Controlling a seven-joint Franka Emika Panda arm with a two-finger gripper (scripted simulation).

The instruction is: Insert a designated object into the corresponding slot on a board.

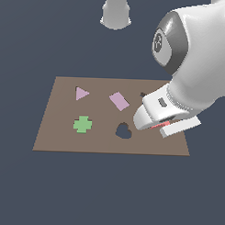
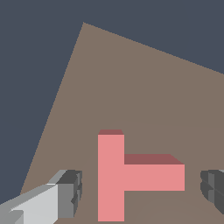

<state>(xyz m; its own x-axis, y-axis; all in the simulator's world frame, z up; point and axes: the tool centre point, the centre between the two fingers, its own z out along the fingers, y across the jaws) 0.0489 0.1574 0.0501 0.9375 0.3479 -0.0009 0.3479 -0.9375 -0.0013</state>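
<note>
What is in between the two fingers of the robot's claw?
The wrist view shows the red T block lying on the brown board, between the claw's spread fingers. Neither finger touches it.

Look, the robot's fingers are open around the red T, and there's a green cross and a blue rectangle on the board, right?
Nearly. The rectangle is pink, not blue, as the exterior view shows. The green cross is on the board, and the gripper is open around the red T.
</note>
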